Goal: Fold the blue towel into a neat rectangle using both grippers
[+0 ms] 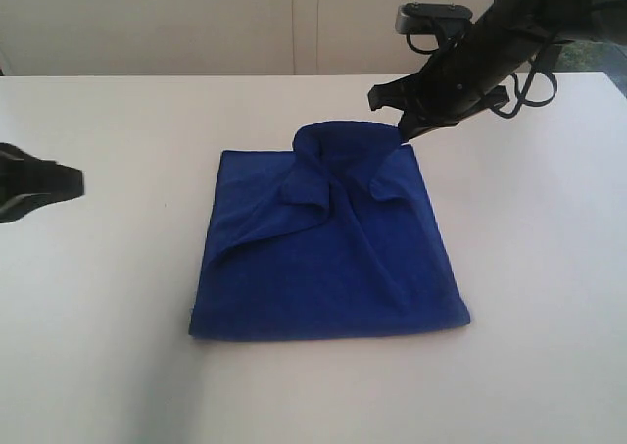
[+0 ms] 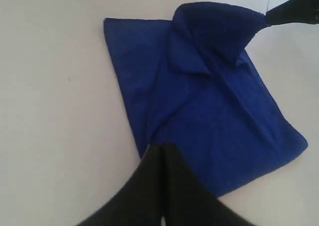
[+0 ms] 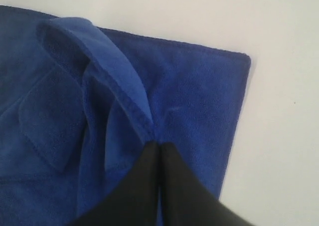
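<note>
Two hands are in view, both closed. Right hand (image 1: 405, 130): its arm slants down from the upper right of the exterior view. The fingers are pressed together on a hem of the towel (image 1: 323, 268) at its far edge, near the far right corner. The pinched cloth is raised off the layer beneath and hangs from the tip in a peaked fold, with loose flaps draping toward the middle. The rest of the towel lies flat as a rough square at the centre of the white worktop (image 1: 108, 326). Left hand (image 1: 69, 181): at the left edge of the exterior view, pointing toward the towel and well apart from it, fingers together with nothing between them.
</note>
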You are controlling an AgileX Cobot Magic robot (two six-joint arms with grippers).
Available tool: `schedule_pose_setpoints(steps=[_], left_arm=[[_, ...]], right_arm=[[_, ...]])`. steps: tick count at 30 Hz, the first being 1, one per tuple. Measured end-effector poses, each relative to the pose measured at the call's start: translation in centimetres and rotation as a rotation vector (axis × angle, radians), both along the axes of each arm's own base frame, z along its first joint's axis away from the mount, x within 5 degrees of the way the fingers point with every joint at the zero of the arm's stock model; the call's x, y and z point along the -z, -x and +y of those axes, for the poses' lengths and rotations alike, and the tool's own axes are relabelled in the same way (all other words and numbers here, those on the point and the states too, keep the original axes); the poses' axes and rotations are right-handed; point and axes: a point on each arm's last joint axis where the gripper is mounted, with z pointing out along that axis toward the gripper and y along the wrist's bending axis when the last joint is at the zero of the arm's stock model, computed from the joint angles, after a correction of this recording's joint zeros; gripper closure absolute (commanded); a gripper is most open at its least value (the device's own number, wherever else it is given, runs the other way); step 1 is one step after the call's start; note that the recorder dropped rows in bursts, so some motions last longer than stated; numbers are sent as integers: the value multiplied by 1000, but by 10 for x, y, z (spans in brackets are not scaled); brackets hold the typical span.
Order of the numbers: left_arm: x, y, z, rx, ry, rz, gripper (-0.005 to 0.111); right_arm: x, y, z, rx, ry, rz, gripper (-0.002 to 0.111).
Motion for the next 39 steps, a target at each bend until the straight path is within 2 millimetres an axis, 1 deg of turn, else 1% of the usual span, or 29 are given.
schedule_pose_setpoints(steps=[1,3,4,6,7,10,12,13,14,15,17,19,21,23,27,31,33,35,37,39], left_arm=[[8,-13,-3,27,4,1,107],[22,-38,-11,36,90,34,107],[31,-53,-16,80,119,33,107],[39,-72,-25,150,182,9,107],[48,-86,-33,184,206,20,107],[65,-122,-53,220,241,42,107],[71,-137,-67,236,236,46,107],[79,-148,-80,254,223,55,107],[83,-153,-85,255,213,61,107],[89,-159,-96,262,200,71,107],[98,-165,-111,268,152,100,107],[104,-164,-124,295,55,139,107],[105,-160,-133,324,-24,176,107],[100,-155,-135,330,-82,219,107],[81,-147,-123,334,-259,234,107],[58,-139,-104,270,-414,252,107],[55,-137,-92,228,-532,263,107],[54,-138,-81,142,-623,288,107],[54,-140,-76,72,-644,296,107],[54,-142,-78,39,-597,295,107]], right_arm=[[0,0,0,1,0,-2,108],[0,0,0,2,0,-5,108],[0,-1,0,3,0,-7,108],[0,-1,0,3,0,-7,108],[0,-1,0,3,0,-7,108],[0,-1,0,2,2,-7,108],[0,-1,0,2,2,-7,108],[0,-1,0,2,2,-7,108],[0,-1,0,2,2,-7,108],[0,-1,0,2,2,-7,108],[0,-1,0,2,2,-7,108],[0,-1,0,2,2,-7,108],[0,-1,0,2,2,-7,108],[0,-1,0,2,2,-7,108],[0,-1,0,2,3,-7,108],[0,-1,0,2,3,-7,108],[0,-1,0,2,3,-7,108],[0,0,0,1,3,-5,108],[0,0,0,1,3,-3,108],[0,0,0,1,3,-3,108]])
